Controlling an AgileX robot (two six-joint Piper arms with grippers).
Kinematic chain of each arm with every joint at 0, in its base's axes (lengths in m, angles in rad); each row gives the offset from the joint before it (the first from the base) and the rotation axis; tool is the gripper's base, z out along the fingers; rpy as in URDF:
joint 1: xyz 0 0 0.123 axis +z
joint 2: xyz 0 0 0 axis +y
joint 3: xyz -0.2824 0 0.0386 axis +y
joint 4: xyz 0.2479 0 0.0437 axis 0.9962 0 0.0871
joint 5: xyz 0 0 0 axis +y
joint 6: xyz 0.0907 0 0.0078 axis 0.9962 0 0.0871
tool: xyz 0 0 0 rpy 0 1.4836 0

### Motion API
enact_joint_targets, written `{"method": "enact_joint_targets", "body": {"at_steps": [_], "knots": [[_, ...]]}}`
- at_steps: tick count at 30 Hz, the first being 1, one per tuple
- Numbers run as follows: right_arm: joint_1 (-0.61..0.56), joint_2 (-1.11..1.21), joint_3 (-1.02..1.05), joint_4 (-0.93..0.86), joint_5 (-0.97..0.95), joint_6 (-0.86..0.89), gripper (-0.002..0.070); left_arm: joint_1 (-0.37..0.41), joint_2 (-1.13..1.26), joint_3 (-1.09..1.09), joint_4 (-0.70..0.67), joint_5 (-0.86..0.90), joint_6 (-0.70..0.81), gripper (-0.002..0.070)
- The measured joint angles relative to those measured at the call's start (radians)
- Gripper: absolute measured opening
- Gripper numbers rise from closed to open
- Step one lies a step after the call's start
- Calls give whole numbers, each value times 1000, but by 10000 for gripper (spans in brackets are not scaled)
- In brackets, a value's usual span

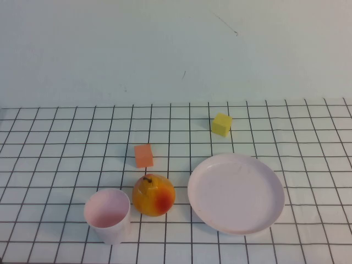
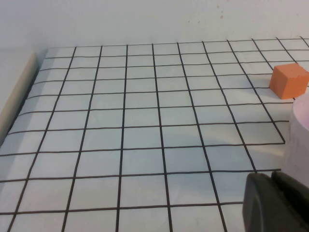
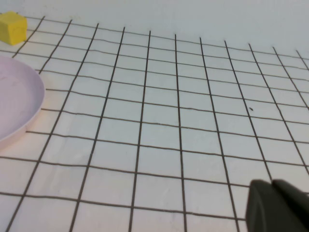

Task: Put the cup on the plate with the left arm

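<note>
Small pale pink plastic cup (image 2: 300, 133) upright, just beside closed left gripper (image 2: 271, 202) — right gripper (image 3: 274, 205), also closed, beyond pink plate (image 1: 236, 193).

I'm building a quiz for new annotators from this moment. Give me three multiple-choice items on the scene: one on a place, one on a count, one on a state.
1. What lies between the cup and the plate in the high view?
A. yellow block
B. pear
C. nothing

2. How many blocks are on the table?
A. one
B. two
C. four

3. How does the cup stand?
A. tipped on its side
B. upside down
C. upright, mouth up

Answers:
1 B, the pear sits between them.
2 B, an orange block and a yellow block.
3 C, its open mouth faces up; the left gripper, shut, is beside it, and the right gripper is off beyond the plate.
</note>
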Motion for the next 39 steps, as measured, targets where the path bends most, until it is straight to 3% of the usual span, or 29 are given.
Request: {"method": "enact_joint_targets", "body": {"at_steps": [39], "knots": [[0, 0, 0, 0, 0, 0, -2, 0, 0, 0, 4, 0, 2, -3]]}}
